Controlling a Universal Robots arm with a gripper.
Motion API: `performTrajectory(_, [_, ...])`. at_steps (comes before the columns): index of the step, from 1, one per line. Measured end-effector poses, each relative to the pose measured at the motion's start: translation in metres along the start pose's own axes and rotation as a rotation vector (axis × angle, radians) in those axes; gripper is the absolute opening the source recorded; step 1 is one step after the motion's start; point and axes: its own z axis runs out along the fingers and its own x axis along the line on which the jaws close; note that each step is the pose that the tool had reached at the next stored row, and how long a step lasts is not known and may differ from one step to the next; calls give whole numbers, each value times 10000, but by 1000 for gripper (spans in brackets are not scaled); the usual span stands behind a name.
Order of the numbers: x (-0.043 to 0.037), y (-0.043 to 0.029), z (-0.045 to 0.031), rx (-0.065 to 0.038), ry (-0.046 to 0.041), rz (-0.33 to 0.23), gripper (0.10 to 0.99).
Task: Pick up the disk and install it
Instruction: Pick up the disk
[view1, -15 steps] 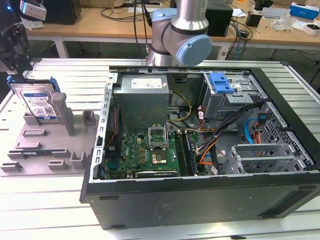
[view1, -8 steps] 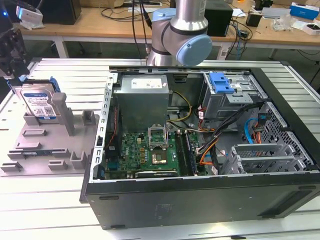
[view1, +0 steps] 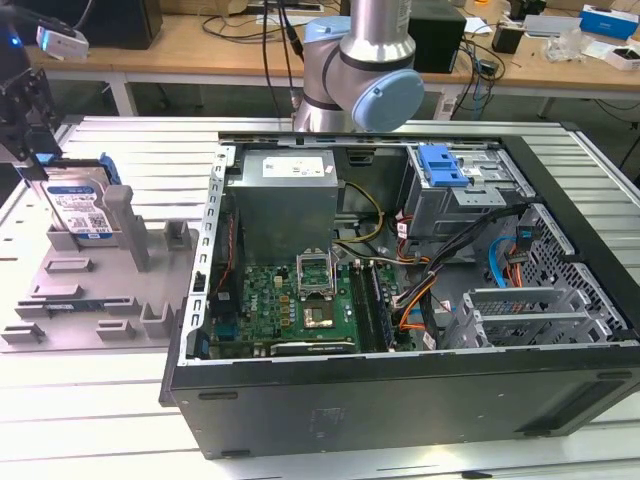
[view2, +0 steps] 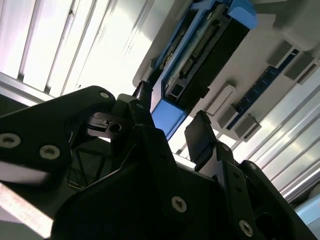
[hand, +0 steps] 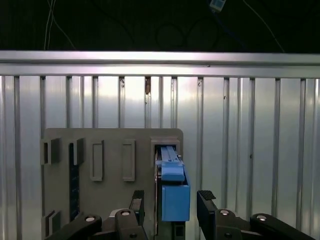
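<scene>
Black gripper (hand: 172, 206) with jaws spread: in the first wrist view its two fingers (hand: 138, 202) straddle the upper edge of the disk (hand: 175, 197), a narrow gap showing on each side, so neither pad grips it. The disk stands on edge in a slot of a grey plastic fixture (view1: 95, 290), off to the exterior view's left of the open computer case (view1: 400, 400). Its silver-metal face carries a white-and-blue label in the exterior view (view1: 80, 210), and a blue plastic bracket frames it, with a blue end tab pointing up between the fingers. The second wrist view shows the disk (view2: 210, 50) from below the fingers, its dark side and a row of connector pins visible. The disk's lower edge is hidden in the fixture's slot, and the gripper (view1: 38, 150) is partly cut off at the edge of the exterior view, its fingertips hard to tell apart there. Fixture and case rest on a ribbed aluminium table (view1: 100, 420). Inside the case are a green motherboard (view1: 300, 300), a grey power supply (view1: 285, 195) and a blue latch (view1: 443, 165) on the drive cage. The arm's grey base joint (view1: 360, 70) rises behind the case, before wooden benches (view1: 200, 40) strewn with cables and boxes.
</scene>
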Motion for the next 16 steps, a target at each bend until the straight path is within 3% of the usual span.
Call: performTrajectory(16, [-21,35,158,-15,-3,-25,541])
